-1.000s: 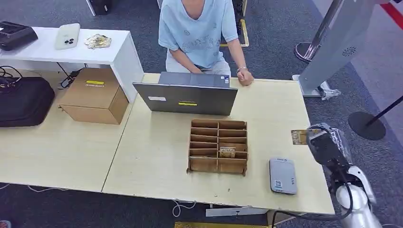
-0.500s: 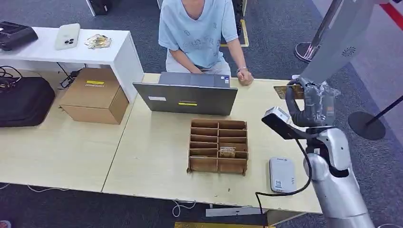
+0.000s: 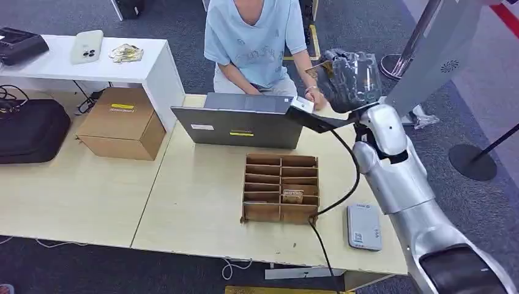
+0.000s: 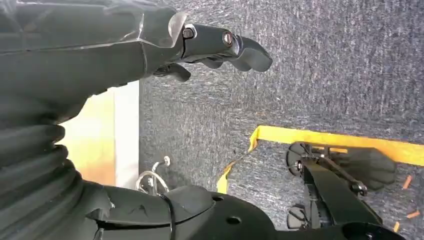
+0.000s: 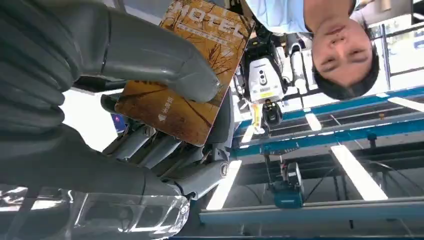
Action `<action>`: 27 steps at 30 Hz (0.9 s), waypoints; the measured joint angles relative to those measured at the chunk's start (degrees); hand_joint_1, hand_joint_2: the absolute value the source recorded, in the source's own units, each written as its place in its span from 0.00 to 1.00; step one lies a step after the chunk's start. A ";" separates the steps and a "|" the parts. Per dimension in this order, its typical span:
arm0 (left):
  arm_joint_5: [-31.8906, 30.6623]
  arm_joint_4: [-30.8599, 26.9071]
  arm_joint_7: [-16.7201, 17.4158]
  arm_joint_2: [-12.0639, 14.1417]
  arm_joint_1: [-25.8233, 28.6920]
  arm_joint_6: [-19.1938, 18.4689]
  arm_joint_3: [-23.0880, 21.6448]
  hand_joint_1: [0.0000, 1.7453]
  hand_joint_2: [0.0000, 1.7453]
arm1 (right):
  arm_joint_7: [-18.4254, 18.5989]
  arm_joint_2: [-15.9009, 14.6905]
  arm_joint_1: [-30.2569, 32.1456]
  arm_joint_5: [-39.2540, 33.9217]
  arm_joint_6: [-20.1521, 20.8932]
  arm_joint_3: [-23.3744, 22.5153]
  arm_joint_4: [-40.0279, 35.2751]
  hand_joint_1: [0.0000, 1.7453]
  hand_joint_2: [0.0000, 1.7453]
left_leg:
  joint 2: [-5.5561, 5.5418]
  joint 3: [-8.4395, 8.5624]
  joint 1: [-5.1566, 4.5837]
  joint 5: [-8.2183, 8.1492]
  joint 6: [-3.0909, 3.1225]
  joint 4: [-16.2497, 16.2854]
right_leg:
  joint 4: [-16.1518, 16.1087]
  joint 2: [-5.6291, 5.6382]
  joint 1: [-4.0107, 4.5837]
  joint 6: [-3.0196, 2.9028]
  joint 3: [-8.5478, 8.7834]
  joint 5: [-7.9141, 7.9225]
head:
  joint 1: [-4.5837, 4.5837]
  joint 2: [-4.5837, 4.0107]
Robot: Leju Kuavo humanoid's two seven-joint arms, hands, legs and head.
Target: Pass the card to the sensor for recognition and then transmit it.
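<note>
Two pale wooden tables [image 3: 92,190] are standing side by side on grey carpet [image 3: 183,30], with a white side table [image 3: 147,70] behind them. A person [image 3: 257,43] is sitting at a grey laptop [image 3: 242,125] on the far edge. A brown divided box [image 3: 281,187] is sitting mid-table, one card lying in a compartment, and the grey sensor [image 3: 364,226] is lying flat just beside the box, near the front edge.

The card [image 5: 185,70] is showing "HOTEL" printed across its brown and orange face.

The right hand [image 3: 349,76] is hovering high above the table's far edge, near the person. The thick thumb [image 5: 155,60] is pressing across the card's face, the darker fingers [image 5: 165,150] backing it from behind, so the card is being pinched. The left hand [image 4: 150,50] is hanging over carpet, fingers lightly curled and holding nothing.
</note>
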 joint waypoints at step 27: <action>-0.88 0.00 0.22 0.04 -0.07 -0.87 -0.46 0.00 1.00 | 4.76 14.82 -21.14 4.28 5.03 6.60 34.34 1.00 1.00 | 0.00 -0.01 0.00 0.00 0.00 0.00 | 0.00 0.00 0.00 0.00 -0.03 0.00 | 0.02 0.00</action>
